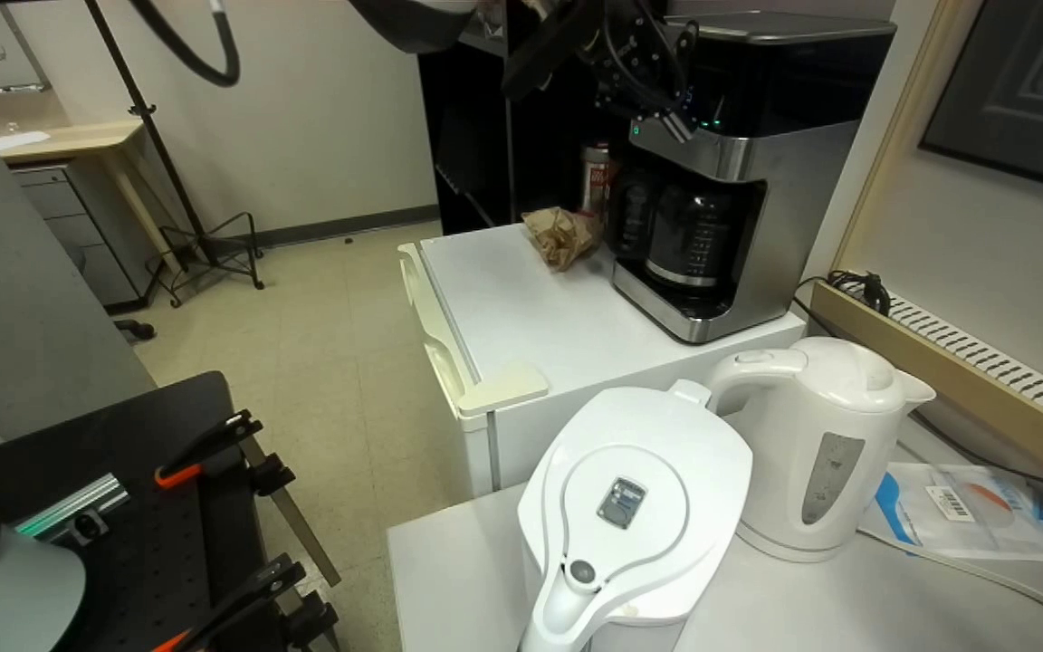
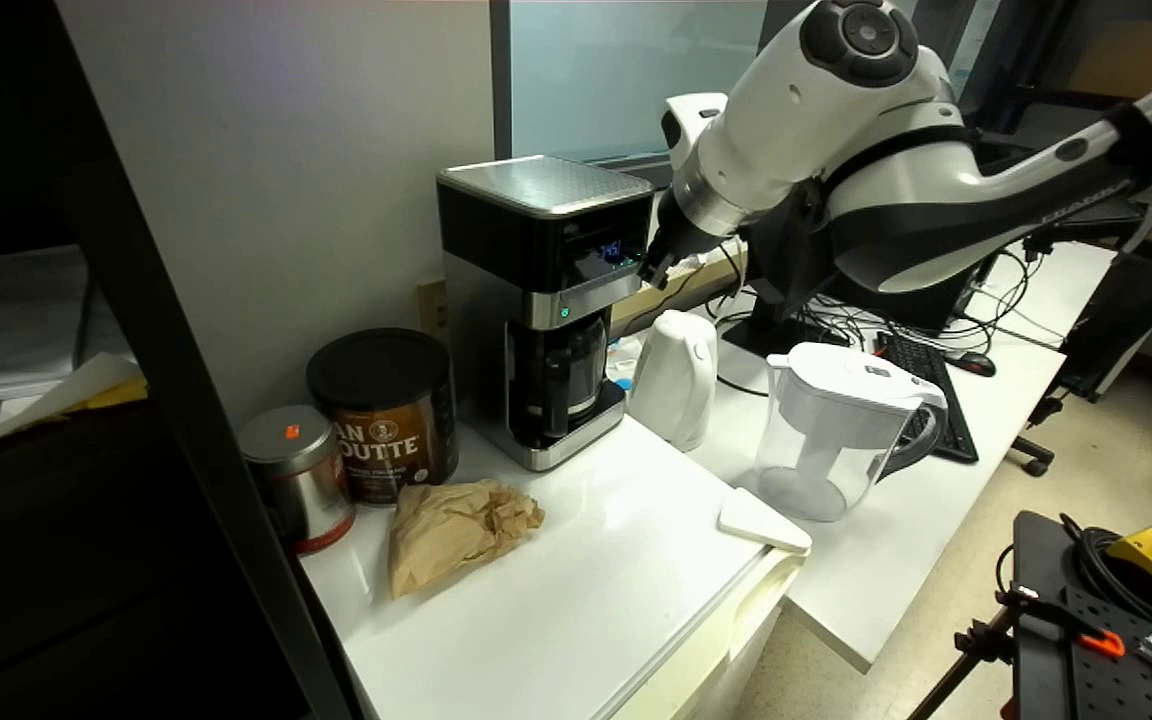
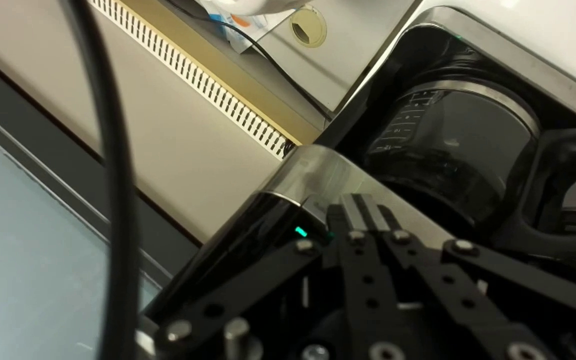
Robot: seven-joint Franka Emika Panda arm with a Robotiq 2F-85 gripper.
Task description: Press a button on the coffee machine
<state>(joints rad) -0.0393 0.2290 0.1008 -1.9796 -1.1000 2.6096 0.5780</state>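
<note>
The coffee machine [image 1: 802, 181] is a tall black and silver box with a dark glass carafe [image 1: 689, 235]. It also shows in an exterior view [image 2: 496, 260], with a lit blue display [image 2: 611, 250] and a green-lit button [image 2: 565, 312] on its silver band. My gripper [image 1: 680, 127] is at the machine's upper front, beside small green lights; it shows there in an exterior view too [image 2: 654, 275]. In the wrist view its fingertips [image 3: 365, 212] are together with nothing between them, over the silver band [image 3: 318, 167]. A green light [image 3: 301, 231] shows left of them. I cannot tell whether they touch the machine.
A white kettle [image 1: 834, 417] and a white-lidded water pitcher [image 1: 639, 426] stand on the table beside the machine's white cabinet. A crumpled paper bag [image 2: 456, 530], a brown coffee can [image 2: 386, 420] and a metal tin [image 2: 296, 470] are on the machine's other side.
</note>
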